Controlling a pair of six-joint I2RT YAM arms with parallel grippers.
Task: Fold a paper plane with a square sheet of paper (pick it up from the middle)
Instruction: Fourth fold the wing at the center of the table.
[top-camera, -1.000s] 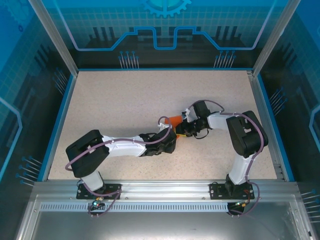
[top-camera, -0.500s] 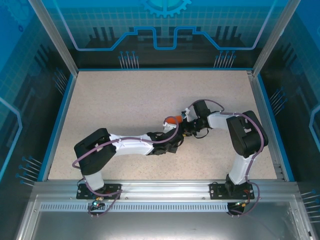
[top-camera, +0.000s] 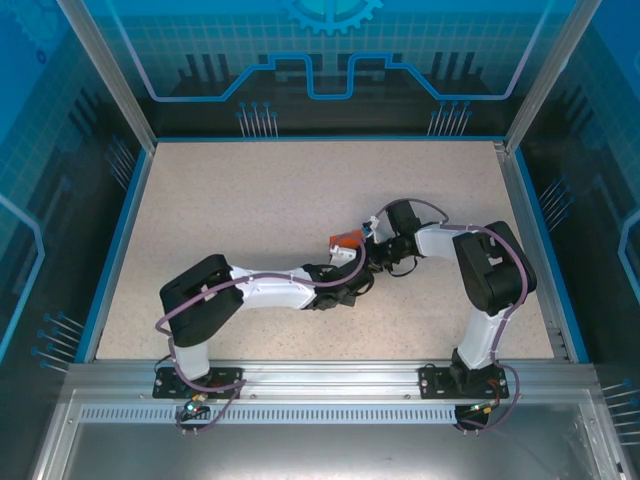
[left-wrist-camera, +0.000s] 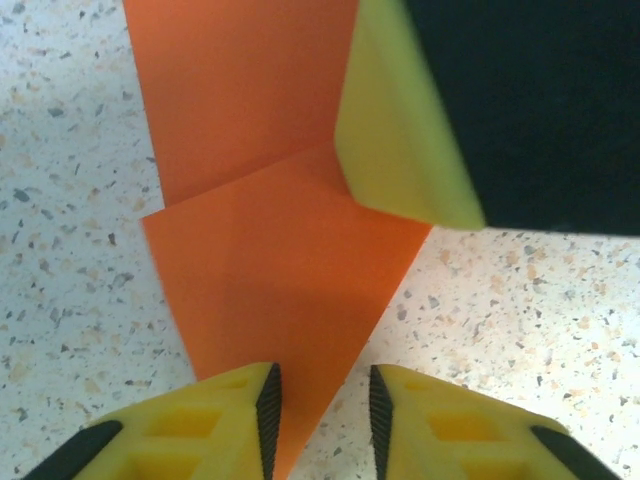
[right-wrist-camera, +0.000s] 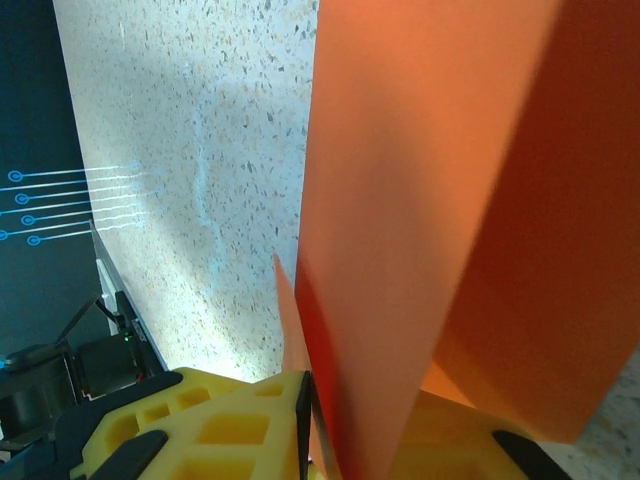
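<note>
The square sheet of paper (top-camera: 345, 241) is bright orange and folded, with a crease and a pointed corner (left-wrist-camera: 270, 290). It sits mid-table between the two wrists. My right gripper (top-camera: 369, 252) is shut on it, and the folded layers rise steeply out of its jaws (right-wrist-camera: 365, 420) in the right wrist view (right-wrist-camera: 430, 200). One yellow right finger (left-wrist-camera: 400, 120) presses the paper's upper edge in the left wrist view. My left gripper (left-wrist-camera: 320, 385) stands low over the pointed corner. Its jaws are a little apart, with the tip lying beside the left pad (left-wrist-camera: 268, 400) and speckled table showing in the gap. From above, the left gripper (top-camera: 354, 268) is just below the paper.
The speckled beige tabletop (top-camera: 250, 200) is bounded by a blue rim (top-camera: 120, 240) and dark and blue printed enclosure walls. Both forearms cross the middle of the table, the left arm (top-camera: 270, 290) from the left and the right arm (top-camera: 480, 270) from the right.
My left arm has swung further right and forward toward the paper, and its jaws have narrowed. The right gripper has kept its hold with the paper barely shifting.
</note>
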